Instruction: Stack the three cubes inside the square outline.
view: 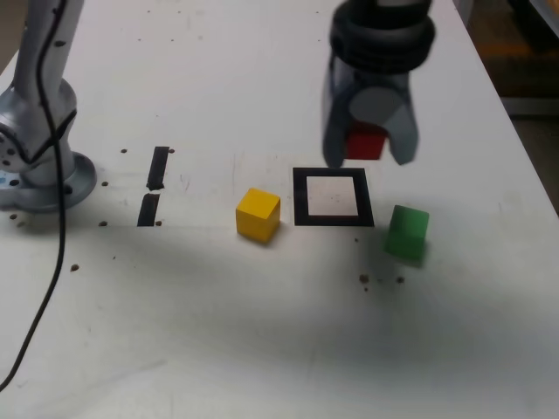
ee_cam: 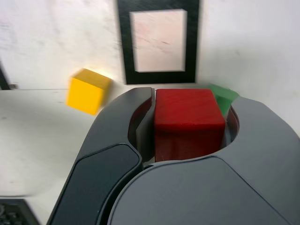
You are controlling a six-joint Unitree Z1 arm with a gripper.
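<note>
Three cubes show, none bearing readable writing. Green cube (view: 407, 232) and yellow cube (view: 258, 214) sit lower-centre on the speckled white table (view: 262, 332), flanking the square outline (view: 332, 197). Behind, the gripper (view: 370, 144) clamps the red cube (view: 365, 143).

Square outline (view: 300, 197) clear, cubes flanking

**A:** what can't you make out from your side?

**B:** my gripper (ee_cam: 187, 123) covers most of the green cube (ee_cam: 224, 97) in the wrist view, only a corner pokes out. The yellow cube (ee_cam: 88, 91) is smeared with blur there.

**A:** and from outside?

**B:** my arm runs off the top edge, and my fingers (view: 403, 131) hide the red cube's (view: 365, 142) sides.
</note>
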